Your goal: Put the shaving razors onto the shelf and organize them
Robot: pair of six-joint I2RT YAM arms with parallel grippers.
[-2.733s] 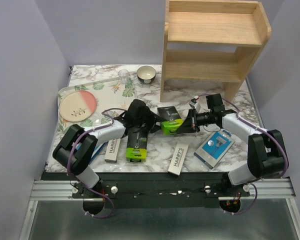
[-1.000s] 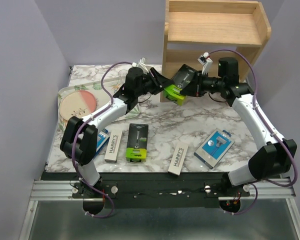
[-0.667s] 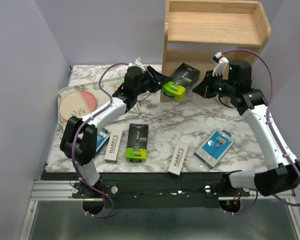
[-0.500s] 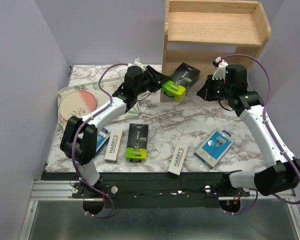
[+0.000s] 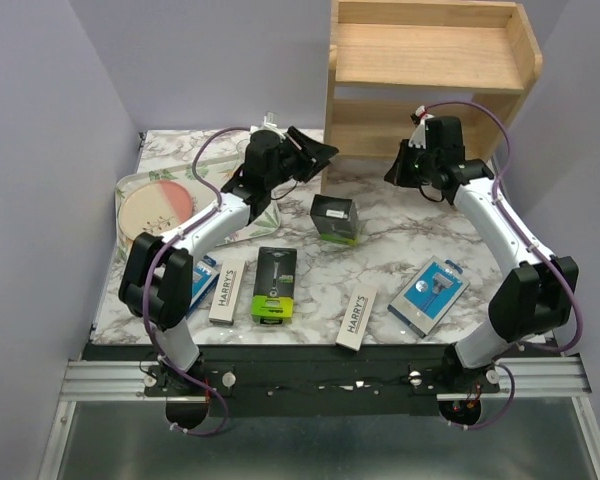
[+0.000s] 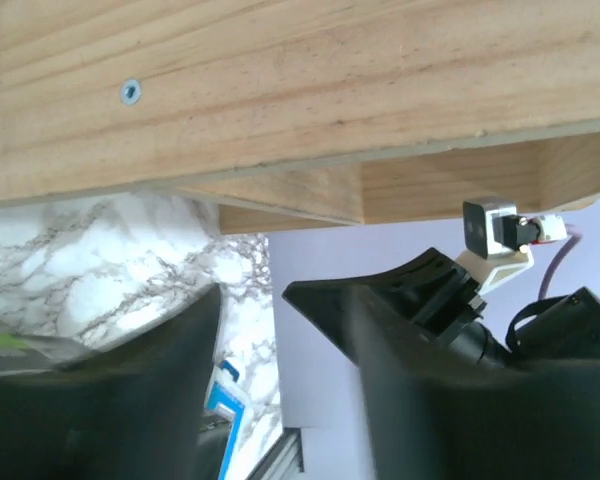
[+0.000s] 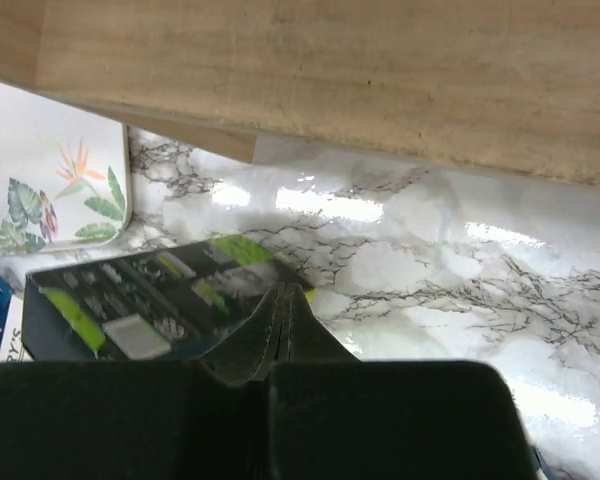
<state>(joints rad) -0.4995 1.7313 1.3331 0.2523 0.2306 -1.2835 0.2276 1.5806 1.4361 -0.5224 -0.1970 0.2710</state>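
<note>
One black shaving-razor box with a lime-green end (image 5: 335, 218) is loose in the air above the marble table (image 5: 380, 255), also seen under my right wrist as the black box (image 7: 150, 300). My left gripper (image 5: 323, 153) hangs open and empty above the table beside the shelf's (image 5: 430, 90) left side panel; its fingers (image 6: 160, 380) stand apart with nothing between them, under the shelf's wood (image 6: 280, 90). My right gripper (image 5: 393, 172) is shut and empty (image 7: 288, 290) in front of the lower tier. Another black box (image 5: 274, 284), two white Harry's boxes (image 5: 225, 292) (image 5: 357, 316) and blue packs (image 5: 428, 295) (image 5: 202, 280) lie near the front.
A floral tray (image 5: 130, 190) with a pink round plate (image 5: 158, 205) sits at the left, its corner showing as the tray (image 7: 60, 170) in the right wrist view. The left arm reaches over the tray. Both shelf tiers hold nothing that I can see.
A second ago both grippers held the black lime-ended box in the air. The right let go, shut and drew back; the left then released it, and the box is now in the air above the table.
</note>
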